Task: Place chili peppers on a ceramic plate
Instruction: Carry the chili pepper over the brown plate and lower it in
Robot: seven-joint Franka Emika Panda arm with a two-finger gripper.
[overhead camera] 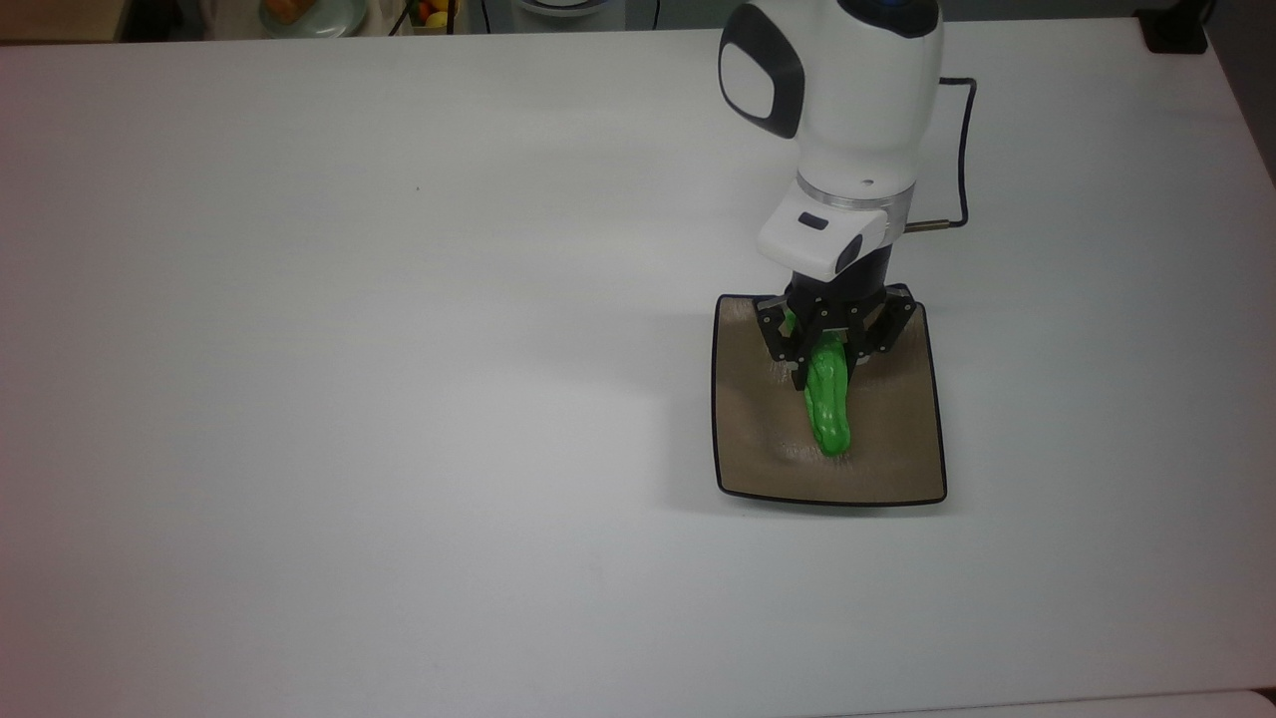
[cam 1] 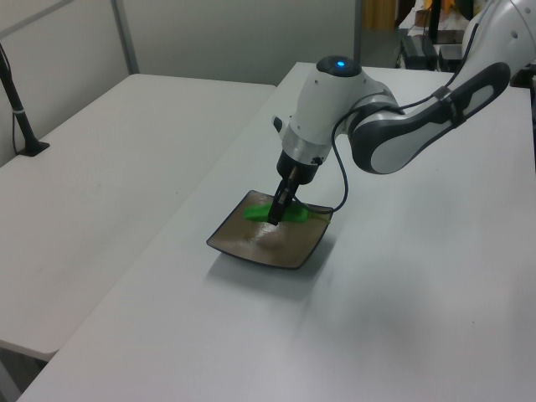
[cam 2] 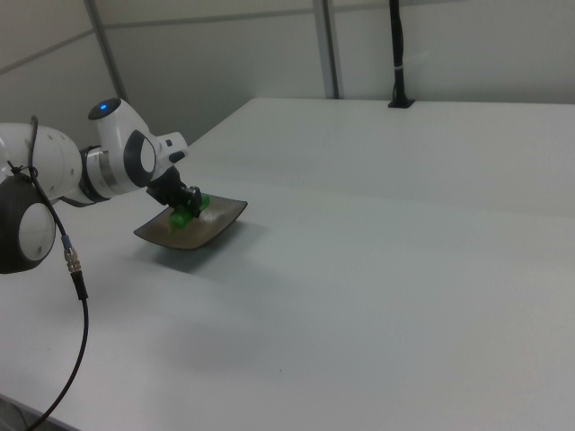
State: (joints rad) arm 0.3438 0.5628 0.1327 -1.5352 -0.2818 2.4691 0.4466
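Over the ceramic plate [overhead camera: 897, 449], the pincer [overhead camera: 829, 367] clamps the chili pepper [overhead camera: 827, 404].

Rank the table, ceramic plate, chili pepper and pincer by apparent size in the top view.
1. Table
2. Ceramic plate
3 and 4. Chili pepper and pincer: alike in extent, and the pincer is nearer the camera, so unranked.

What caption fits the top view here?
Franka gripper holds a green chili pepper over the square brown ceramic plate on a white table.
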